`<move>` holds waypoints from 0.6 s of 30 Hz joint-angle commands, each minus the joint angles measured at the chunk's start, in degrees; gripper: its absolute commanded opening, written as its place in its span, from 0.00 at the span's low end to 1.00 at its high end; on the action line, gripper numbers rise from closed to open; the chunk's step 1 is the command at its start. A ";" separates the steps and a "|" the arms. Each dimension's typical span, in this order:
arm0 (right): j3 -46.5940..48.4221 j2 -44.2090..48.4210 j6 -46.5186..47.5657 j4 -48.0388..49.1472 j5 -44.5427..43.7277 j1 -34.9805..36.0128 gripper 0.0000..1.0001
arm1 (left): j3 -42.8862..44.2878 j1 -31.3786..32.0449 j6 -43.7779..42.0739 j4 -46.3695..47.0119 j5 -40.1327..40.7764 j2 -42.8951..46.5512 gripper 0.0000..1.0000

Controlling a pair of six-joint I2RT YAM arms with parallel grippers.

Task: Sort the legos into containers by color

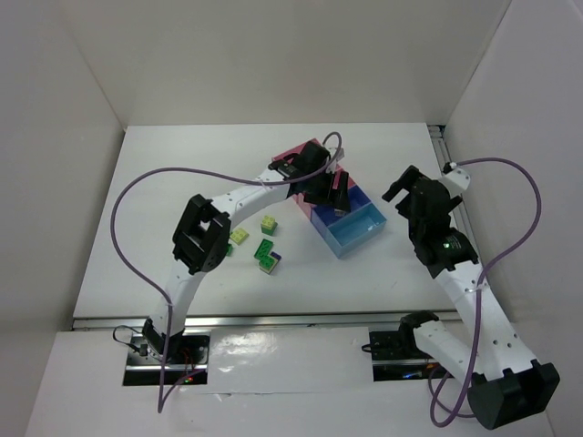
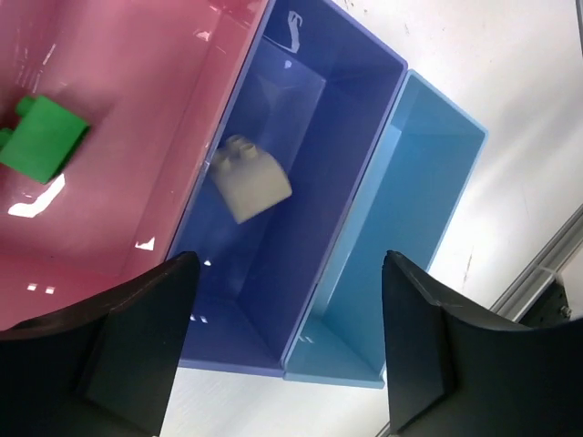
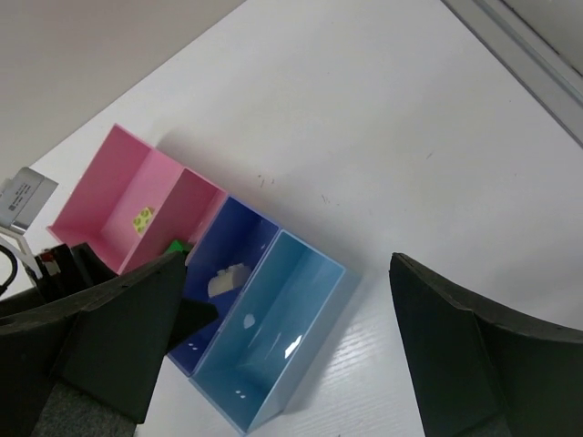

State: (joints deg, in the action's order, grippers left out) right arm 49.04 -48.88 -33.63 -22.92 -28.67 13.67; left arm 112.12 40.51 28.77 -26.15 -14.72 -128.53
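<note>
Progress check: we're partway through. The pink tray (image 2: pixel 137 55) has a green brick (image 2: pixel 41 137) in it, the far pink tray (image 3: pixel 109 173) has a yellow-green one (image 3: pixel 141 218), and the dark blue tray (image 2: pixel 337 118) holds a pale brick (image 2: pixel 250 182). The light blue tray (image 2: pixel 428 182) looks empty to us; the bright spot on its floor is probably glare.

What's left is a small cluster of loose legos (image 1: pixel 266 255) on the worktop (image 1: pixel 182 164), left of the trays: two yellow-green, several green ones, and a purple bit touching one of the green ones.

The left gripper (image 2: pixel 287 269) hovers over the dark blue tray, jaws apart and holding nothing. The right gripper (image 3: pixel 287 264) is also spread and empty, off to the right of the light blue tray.

There's plenty of bare worktop around the loose bricks. It's tighter on the right, where the metal rail (image 1: pixel 451 173) and the side wall are close. We'd watch the thin tray walls when coming down.
</note>
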 commanded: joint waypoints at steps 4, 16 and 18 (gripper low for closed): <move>0.36 -0.68 1.72 0.85 4.13 -0.31 1.00 | 0.39 -0.08 -0.03 -1.27 1.36 7.40 0.82; 2.90 -17.02 3.13 12.55 21.48 19.26 1.00 | -31.41 -16.39 3.21 -6.89 22.37 41.84 0.69; 6.59 -23.52 3.13 12.02 18.29 24.56 1.00 | -36.16 -20.54 4.45 -6.90 19.65 43.97 0.74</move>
State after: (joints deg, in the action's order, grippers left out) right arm 50.15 -67.13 -30.44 -14.90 -8.25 32.14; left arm 81.82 24.82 30.46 -29.04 3.22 -85.38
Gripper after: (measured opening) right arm 0.999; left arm 0.725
